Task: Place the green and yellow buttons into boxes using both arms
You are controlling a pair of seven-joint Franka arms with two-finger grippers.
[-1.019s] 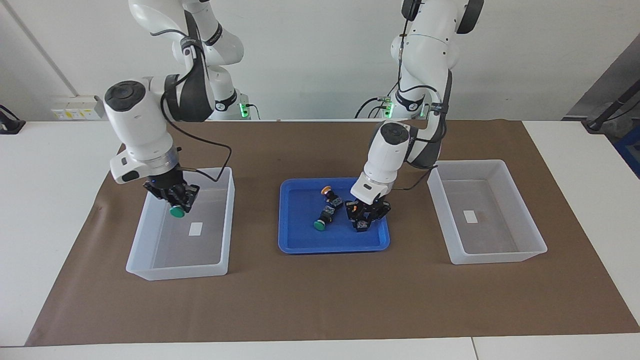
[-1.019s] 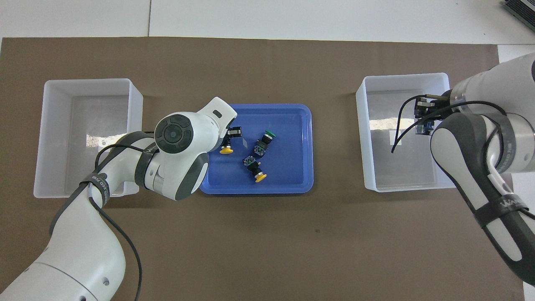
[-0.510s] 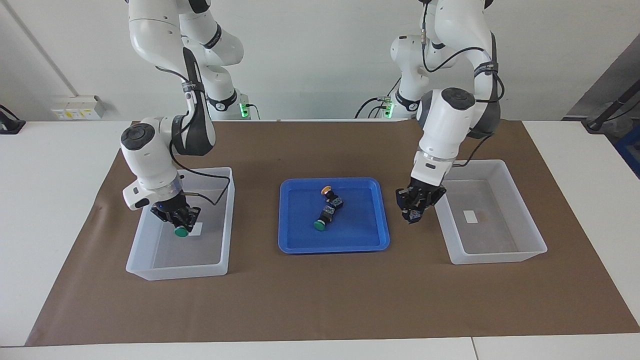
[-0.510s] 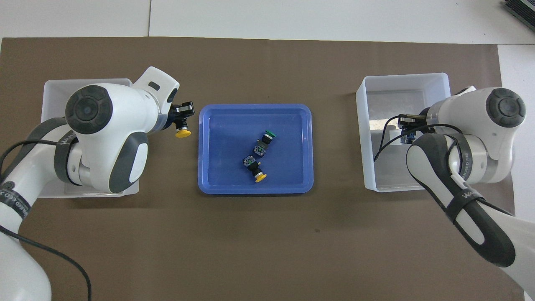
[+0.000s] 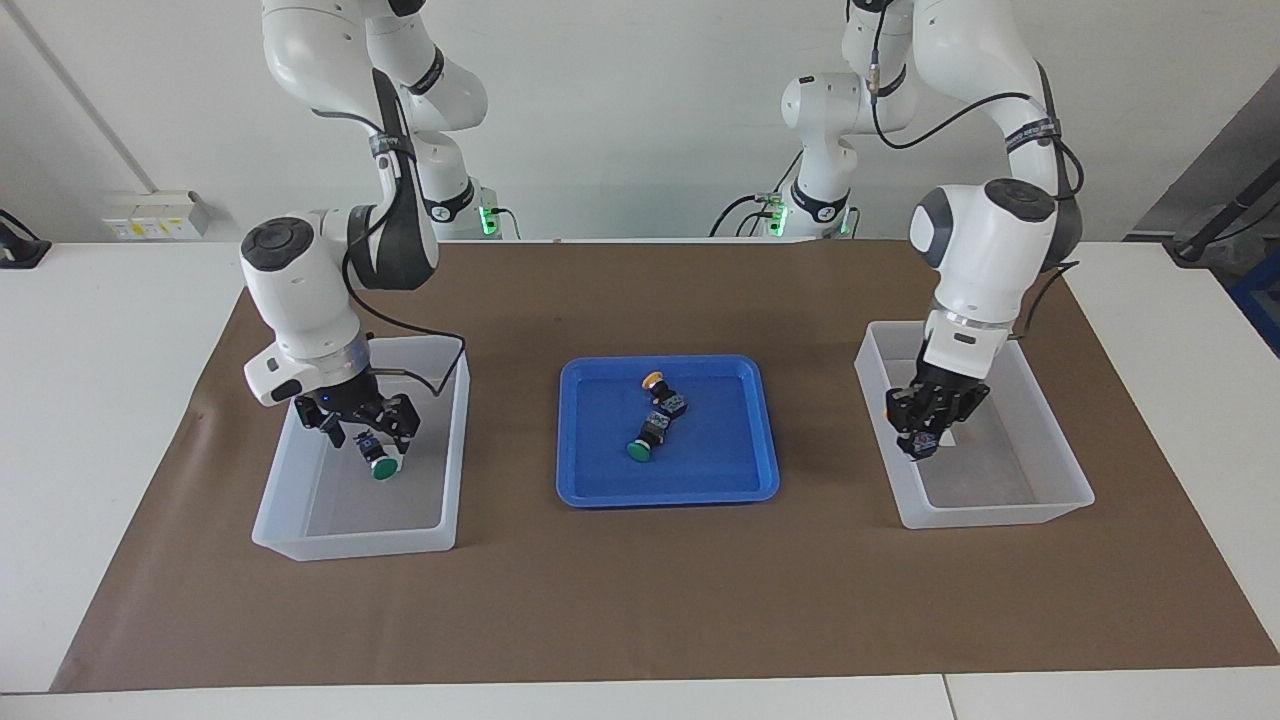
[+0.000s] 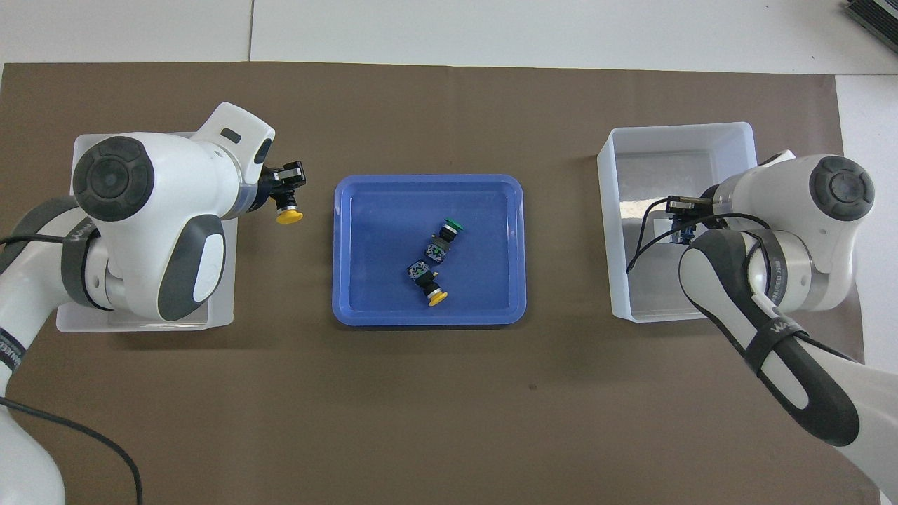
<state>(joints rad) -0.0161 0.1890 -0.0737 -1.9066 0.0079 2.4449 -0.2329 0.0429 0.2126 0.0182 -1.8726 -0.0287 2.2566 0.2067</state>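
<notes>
Colour sorting: my left hand [image 5: 922, 444] clenches 1 yellow button [image 6: 289, 217] beside the 9 o'clock box [image 5: 990, 515]; right hand [image 5: 368, 432], released, above 1 green button [image 5: 380, 466].

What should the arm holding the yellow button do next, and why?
Probably move further left, over the box, then open the left gripper and let the yellow button drop. The overhead view shows it still beside the box at the left arm's end, so a fall now could land it outside. The right gripper looks open over the other box, with the green button beneath it.
</notes>
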